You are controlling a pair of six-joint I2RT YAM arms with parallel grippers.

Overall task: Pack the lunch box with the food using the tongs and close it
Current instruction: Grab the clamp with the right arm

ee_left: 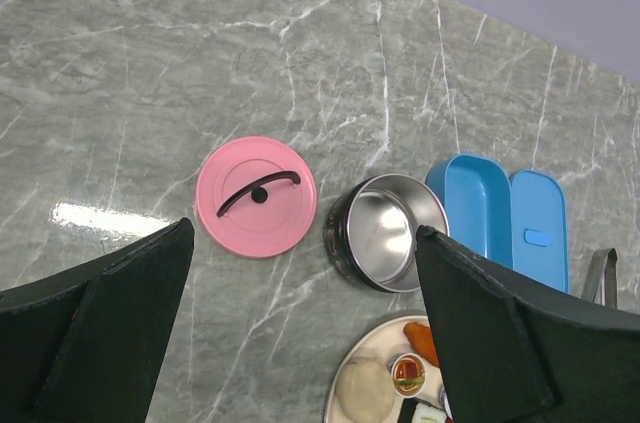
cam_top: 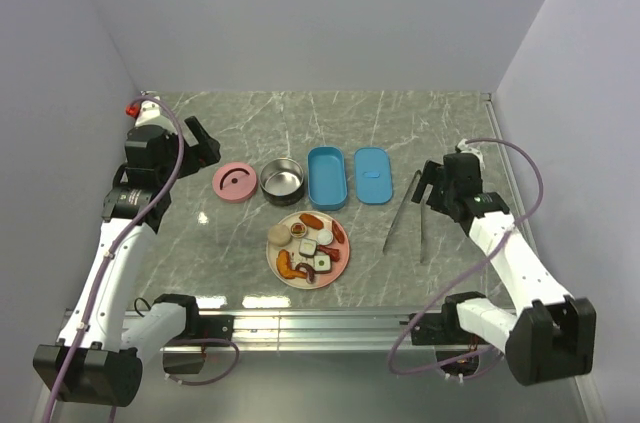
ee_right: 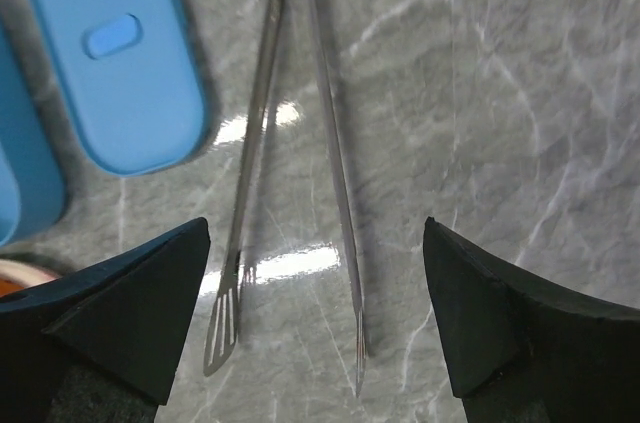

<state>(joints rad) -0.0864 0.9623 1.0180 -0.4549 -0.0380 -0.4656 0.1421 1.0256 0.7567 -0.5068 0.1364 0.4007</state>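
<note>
Left claw point(cam_top: 200, 150), fingers spread wide and holding nothing, hangs left of and behind the plate point(cam_top: 272, 253). Behind the plate, in a row, stand one pink lid point(cam_top: 234, 182), one steel bowl point(cam_top: 283, 182), one open blue box point(cam_top: 328, 178) and one blue lid point(cam_top: 373, 175). The one plate carries the food point(cam_top: 312, 243); its pieces are too crowded to count. Right of the plate lies one pair of tongs point(ee_right: 290, 163), flat, with the joined end rearward. Right claw point(ee_right: 316, 228), fully spread and empty, hangs above the table just right of their joined end, with the tongs untouched.
</note>
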